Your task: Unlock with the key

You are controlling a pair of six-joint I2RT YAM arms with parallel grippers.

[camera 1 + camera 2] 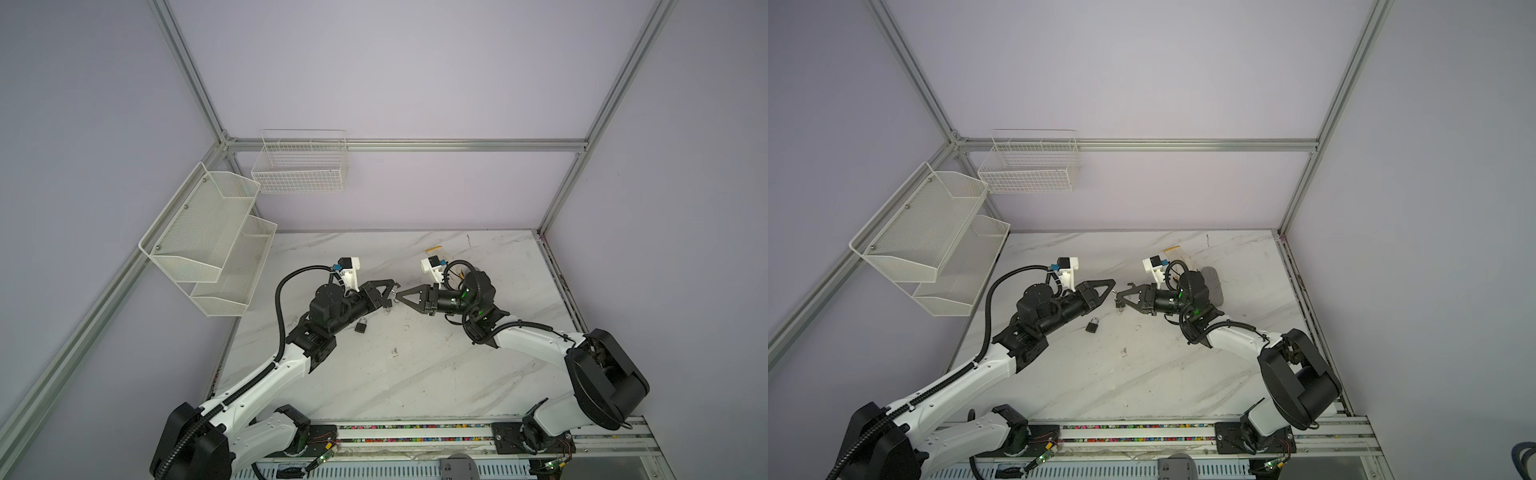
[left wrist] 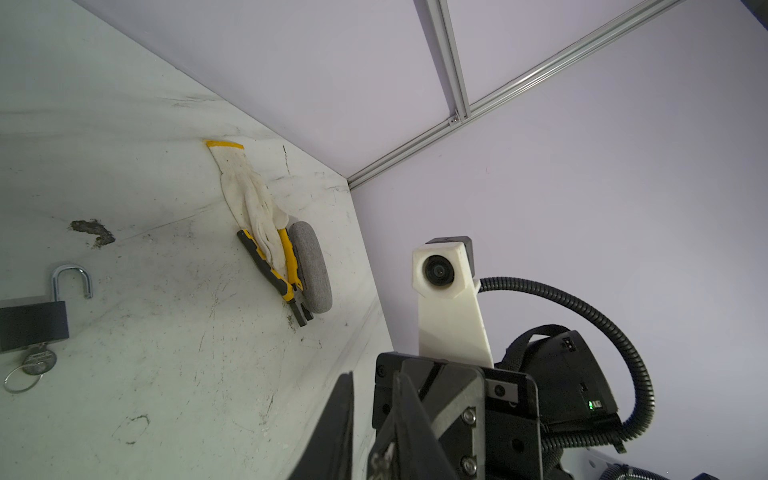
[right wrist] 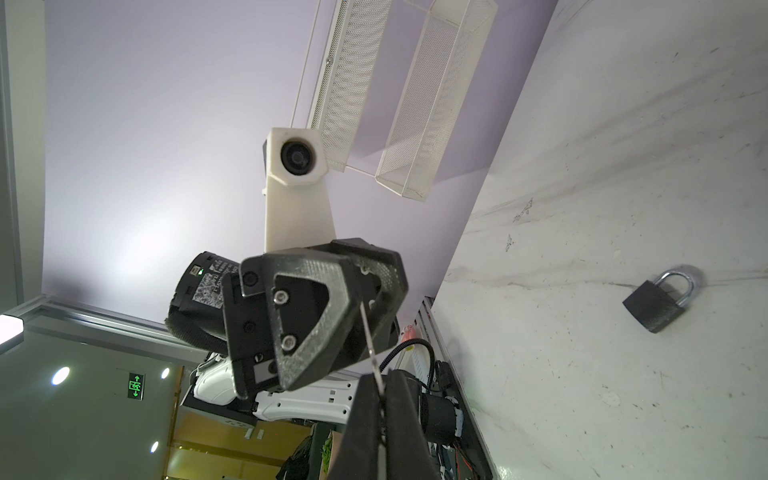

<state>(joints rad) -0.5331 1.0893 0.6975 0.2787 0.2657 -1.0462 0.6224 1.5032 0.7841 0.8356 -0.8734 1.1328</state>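
While left gripper and right gripper met tip to tip in both top views, the padlock lay on the tabletop close by the left arm, the nearer one, with its long axis front to back. The left wrist view showed another padlock, its shackle open, a ringed key at its base. The right wrist view showed right fingers pinching a thin metal piece — the left fingers' hold unclear.

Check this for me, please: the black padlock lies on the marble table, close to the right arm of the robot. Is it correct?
One detail is wrong. The black padlock does lie on the marble table, but it is close to the left arm, just in front of its dark forearm, not close to the right one. Both top views show this.
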